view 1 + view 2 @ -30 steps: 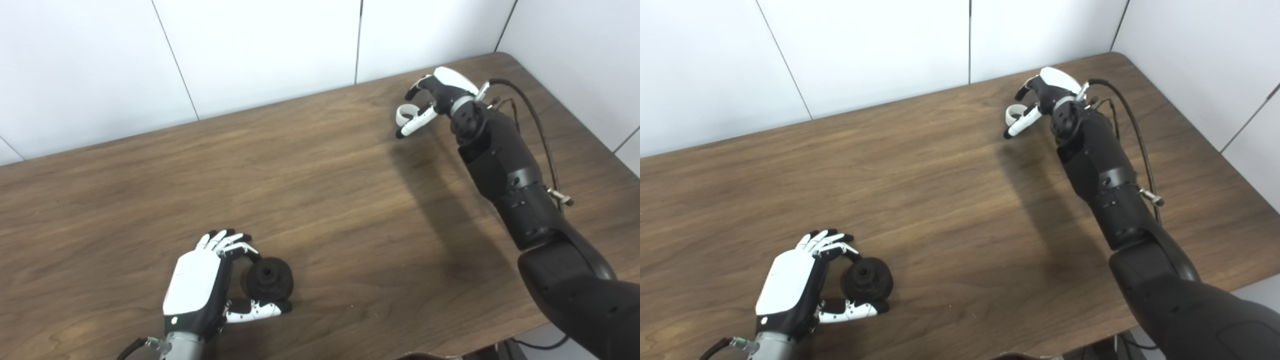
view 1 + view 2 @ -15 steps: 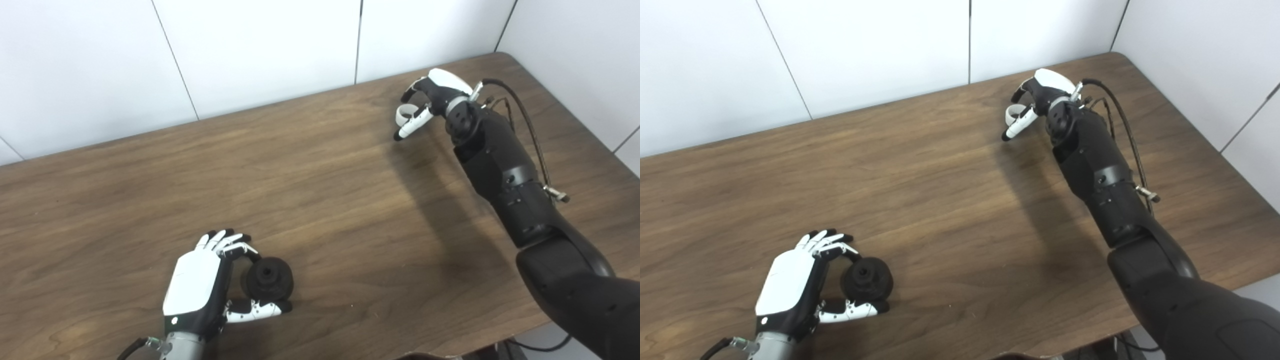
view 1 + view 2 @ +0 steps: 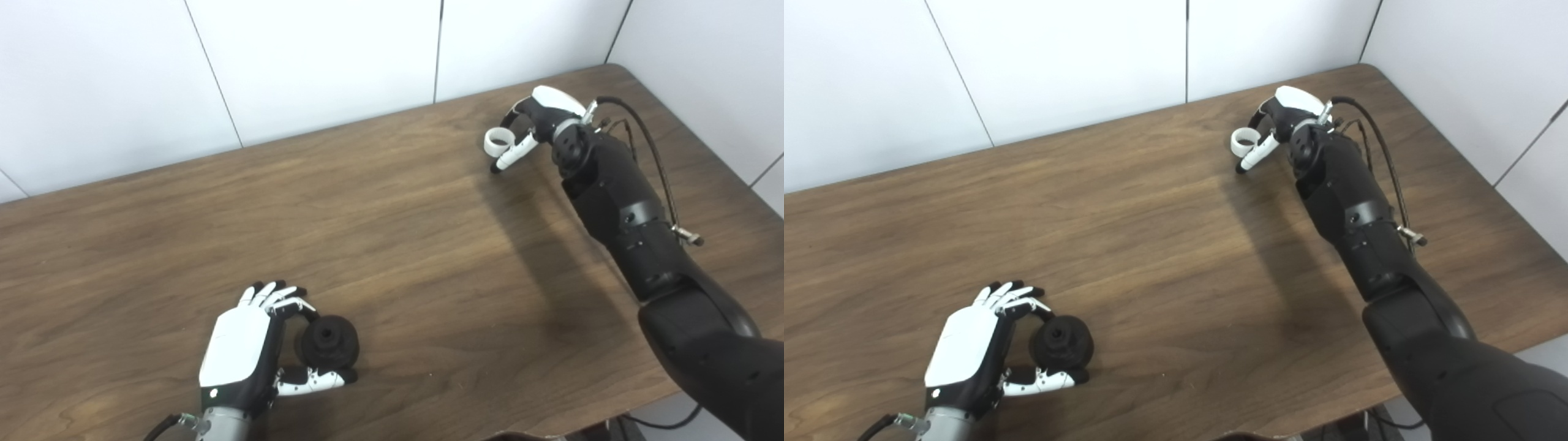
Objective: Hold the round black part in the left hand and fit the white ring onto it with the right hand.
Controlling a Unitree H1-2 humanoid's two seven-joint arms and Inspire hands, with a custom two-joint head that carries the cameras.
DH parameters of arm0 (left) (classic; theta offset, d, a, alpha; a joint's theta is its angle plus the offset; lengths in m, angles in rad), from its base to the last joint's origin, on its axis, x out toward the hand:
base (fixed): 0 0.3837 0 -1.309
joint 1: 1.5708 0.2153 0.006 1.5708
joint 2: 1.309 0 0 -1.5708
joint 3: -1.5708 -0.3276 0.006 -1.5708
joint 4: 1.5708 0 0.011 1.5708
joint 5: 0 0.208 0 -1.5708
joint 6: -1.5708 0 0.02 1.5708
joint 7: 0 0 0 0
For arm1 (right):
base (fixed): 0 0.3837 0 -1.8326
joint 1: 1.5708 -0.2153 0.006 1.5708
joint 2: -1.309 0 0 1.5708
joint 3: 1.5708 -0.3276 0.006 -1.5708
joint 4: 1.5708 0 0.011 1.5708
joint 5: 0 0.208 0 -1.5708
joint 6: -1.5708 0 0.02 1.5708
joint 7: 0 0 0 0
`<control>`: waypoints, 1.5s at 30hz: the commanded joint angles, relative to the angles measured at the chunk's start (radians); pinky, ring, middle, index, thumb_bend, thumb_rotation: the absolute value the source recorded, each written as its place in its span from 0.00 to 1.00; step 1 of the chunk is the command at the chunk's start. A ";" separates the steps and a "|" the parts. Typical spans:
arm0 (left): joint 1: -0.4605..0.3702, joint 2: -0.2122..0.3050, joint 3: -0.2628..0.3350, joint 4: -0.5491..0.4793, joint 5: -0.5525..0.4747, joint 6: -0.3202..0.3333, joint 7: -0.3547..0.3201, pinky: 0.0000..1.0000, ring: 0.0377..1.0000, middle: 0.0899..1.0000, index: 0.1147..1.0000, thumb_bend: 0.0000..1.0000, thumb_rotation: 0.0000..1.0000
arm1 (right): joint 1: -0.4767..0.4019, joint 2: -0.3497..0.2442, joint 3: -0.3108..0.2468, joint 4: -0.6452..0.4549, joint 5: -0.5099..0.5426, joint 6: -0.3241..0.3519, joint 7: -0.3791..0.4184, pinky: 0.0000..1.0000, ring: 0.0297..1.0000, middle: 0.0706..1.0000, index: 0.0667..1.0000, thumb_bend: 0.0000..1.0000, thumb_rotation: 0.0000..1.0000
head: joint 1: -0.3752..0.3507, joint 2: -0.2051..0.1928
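**Ring not yet pinched at the far corner, black part cupped near the front edge**

Ring first: the small white plastic ring (image 3: 498,141) sits at the fingertips of the right hand (image 3: 531,122), far back on the right of the table, not yet gripped between the thumb and the curled fingers. It looks light, rigid and smooth, so it would probably slip or twist if squeezed on its round outer wall alone; a pinch across the band, one pad inside and one outside, seems the surer hold, and would leave the opening free for fitting.

The round black part with a central hole (image 3: 329,342) lies near the front left, well apart from the ring. It appears matt, stiff and somewhat heavier, with a flanged rim that offers a good place to clamp. The left hand (image 3: 245,355) curls around it, fingers above and thumb below, touching its rim; whether the part rests on the brown wood-grain table (image 3: 392,245) or is lifted, I cannot tell.

No brand, label or writing is readable anywhere.
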 commanded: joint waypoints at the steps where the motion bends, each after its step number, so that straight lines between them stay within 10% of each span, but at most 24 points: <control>1: 0.031 0.027 -0.004 0.014 0.026 0.028 -0.053 0.96 0.90 0.79 0.42 0.52 0.05 | -0.054 -0.029 -0.003 -0.023 -0.004 0.000 -0.020 0.97 1.00 0.94 0.68 0.84 0.23 | 0.000 0.002; 39: 0.029 0.046 0.008 0.000 0.014 0.021 -0.076 0.96 0.89 0.78 0.42 0.52 0.05 | -0.027 -0.019 0.005 -0.034 0.005 -0.001 -0.039 1.00 1.00 0.92 0.62 0.79 0.21 | -0.005 0.009; 41: 0.030 0.047 0.007 0.001 0.016 0.019 -0.073 0.96 0.89 0.78 0.42 0.52 0.05 | -0.024 -0.021 0.007 -0.036 0.021 -0.003 -0.059 1.00 1.00 0.90 0.49 0.58 0.16 | -0.005 0.009; 45: 0.031 0.046 0.005 0.007 0.015 0.012 -0.062 0.95 0.89 0.78 0.42 0.52 0.05 | -0.015 -0.029 0.017 -0.039 0.057 -0.013 -0.095 0.95 0.96 0.84 0.45 0.52 0.13 | -0.004 0.008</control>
